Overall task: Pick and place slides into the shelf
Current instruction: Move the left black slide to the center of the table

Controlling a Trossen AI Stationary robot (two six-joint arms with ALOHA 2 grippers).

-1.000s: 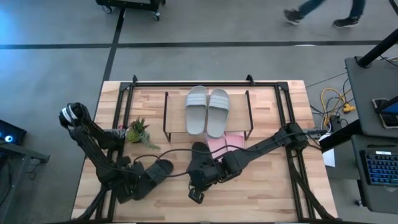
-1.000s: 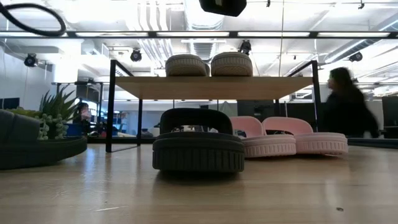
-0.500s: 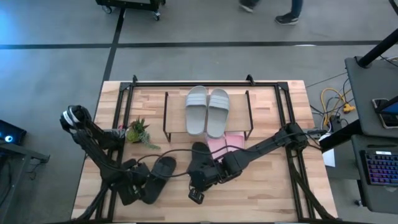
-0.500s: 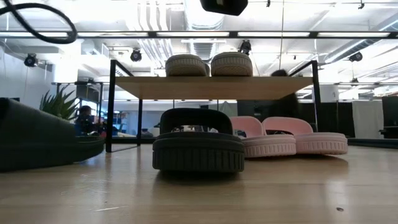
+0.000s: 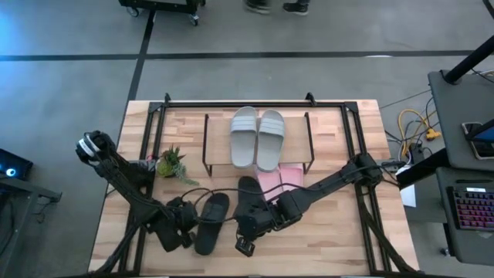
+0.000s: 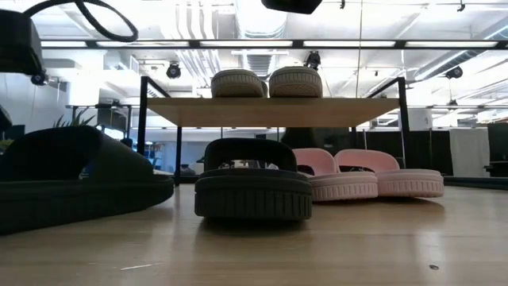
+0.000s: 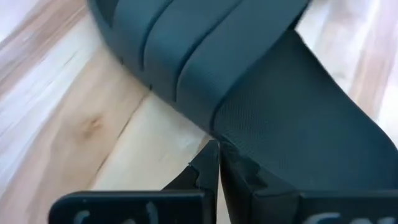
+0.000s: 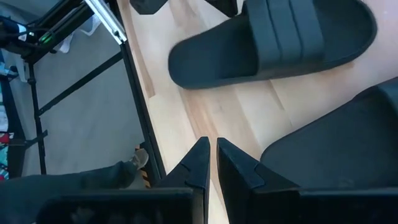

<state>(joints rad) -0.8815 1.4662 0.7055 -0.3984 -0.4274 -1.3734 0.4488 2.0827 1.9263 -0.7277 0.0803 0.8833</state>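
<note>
Left gripper [image 5: 187, 232] jaws fully closed, touching the black slide [image 5: 211, 222] on the counter [image 5: 324, 247], right gripper [image 5: 245, 228] jaws nearly closed beside another black slide [image 5: 250, 198], holding nothing

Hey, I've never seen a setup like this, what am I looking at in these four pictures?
Two robot arms work at a wooden table. One picture looks down from above, one looks level across the tabletop, and two come from cameras on the arms' wrists. A small shelf has two grey-green slides on top and two pink slides underneath. Two black slides lie in front, beside a potted plant. The left fingers press shut against one black slide; the right fingers are shut beside the other, holding nothing.
</note>
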